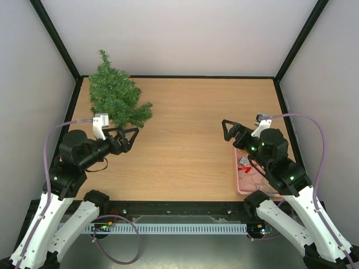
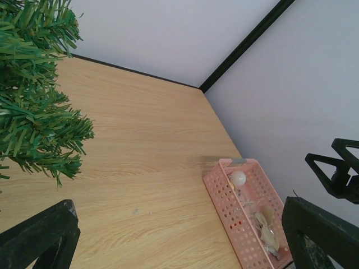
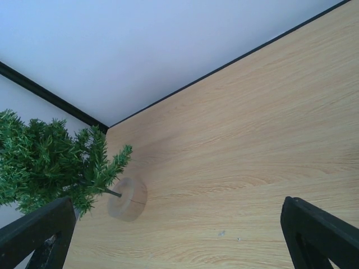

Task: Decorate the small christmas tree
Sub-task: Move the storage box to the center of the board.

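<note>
The small christmas tree (image 1: 115,96) stands at the back left of the table on a round pale wooden base (image 3: 128,199), its dark-green branches bare. My left gripper (image 1: 133,139) hangs open just in front of the tree, a little to its right, holding nothing. In the left wrist view the tree (image 2: 33,101) fills the left edge and the left gripper (image 2: 178,224) shows table and a pink basket between its black fingertips (image 2: 42,235). My right gripper (image 1: 226,130) is open and empty at mid-right, pointing left toward the tree (image 3: 45,162). Bare wood lies between the right gripper's (image 3: 176,230) fingers (image 3: 317,232).
A pink perforated basket (image 2: 224,196) sits at the near right under my right arm, also seen as a pink basket (image 1: 240,188). It holds a white ball (image 2: 238,179) and several pale ornaments. Black frame posts and grey walls ring the table.
</note>
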